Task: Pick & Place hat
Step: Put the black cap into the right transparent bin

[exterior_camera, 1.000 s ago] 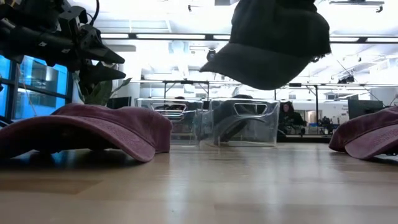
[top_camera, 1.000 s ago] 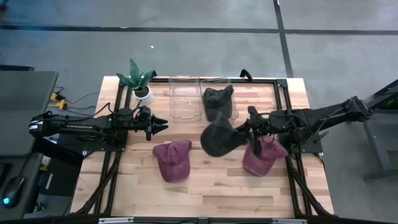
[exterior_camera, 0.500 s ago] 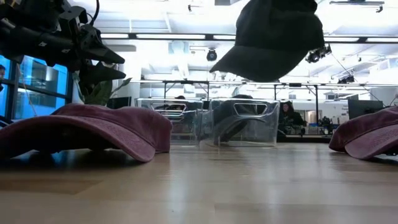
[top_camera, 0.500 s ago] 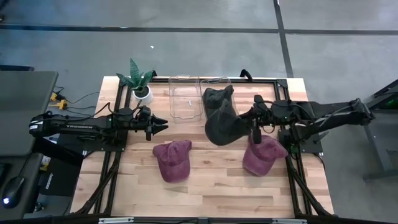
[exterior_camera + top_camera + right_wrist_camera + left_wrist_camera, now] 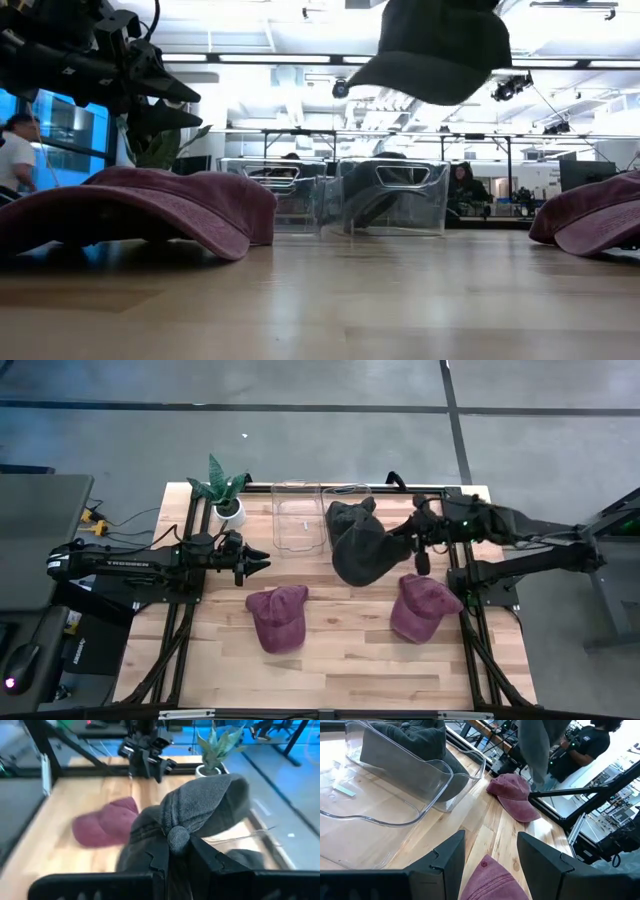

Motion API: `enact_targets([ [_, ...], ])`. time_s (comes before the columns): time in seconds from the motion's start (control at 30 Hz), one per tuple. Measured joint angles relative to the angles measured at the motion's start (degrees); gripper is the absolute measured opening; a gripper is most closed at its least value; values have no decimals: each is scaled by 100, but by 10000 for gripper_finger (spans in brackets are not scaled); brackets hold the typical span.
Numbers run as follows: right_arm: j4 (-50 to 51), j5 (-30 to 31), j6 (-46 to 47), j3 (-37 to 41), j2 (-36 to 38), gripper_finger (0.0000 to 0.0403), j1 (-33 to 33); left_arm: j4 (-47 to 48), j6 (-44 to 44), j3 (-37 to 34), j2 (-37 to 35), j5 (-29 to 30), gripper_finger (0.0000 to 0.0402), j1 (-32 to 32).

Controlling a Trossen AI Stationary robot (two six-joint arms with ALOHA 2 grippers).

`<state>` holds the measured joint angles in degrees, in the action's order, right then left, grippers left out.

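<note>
The right gripper, fingers pinched on the dark hat, has carried it from mid-table up to the right bin, so a drop seems near; the left gripper waits, fingers apart.

Two bins stand side by side at the table's back edge. The right bin holds a hat; the left bin sits between it and a plant. A carried hat hangs over the right bin's front-right edge. Two more hats lie in front of the bins, well apart.
</note>
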<state>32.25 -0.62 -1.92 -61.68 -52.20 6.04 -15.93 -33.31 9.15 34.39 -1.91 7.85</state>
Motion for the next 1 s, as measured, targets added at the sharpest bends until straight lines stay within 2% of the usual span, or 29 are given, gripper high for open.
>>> enact_targets([
  [0.23, 1321, 3, -1096, -971, -332, 36, 341, 4, -1, -2, -1, 0, 172, -1],
  [0.43, 1843, 8, -1929, -1435, -712, 36, 498, 3, -1, -2, -1, 0, 172, -2],
  [0.67, 1936, -2, -2504, -1674, -1095, 36, 567, 3, 1, -2, -2, 0, 172, 1],
  [1.0, 1929, 367, -3384, -2327, -1934, 36, 822, 1, 0, -2, -1, 0, 172, -2],
])
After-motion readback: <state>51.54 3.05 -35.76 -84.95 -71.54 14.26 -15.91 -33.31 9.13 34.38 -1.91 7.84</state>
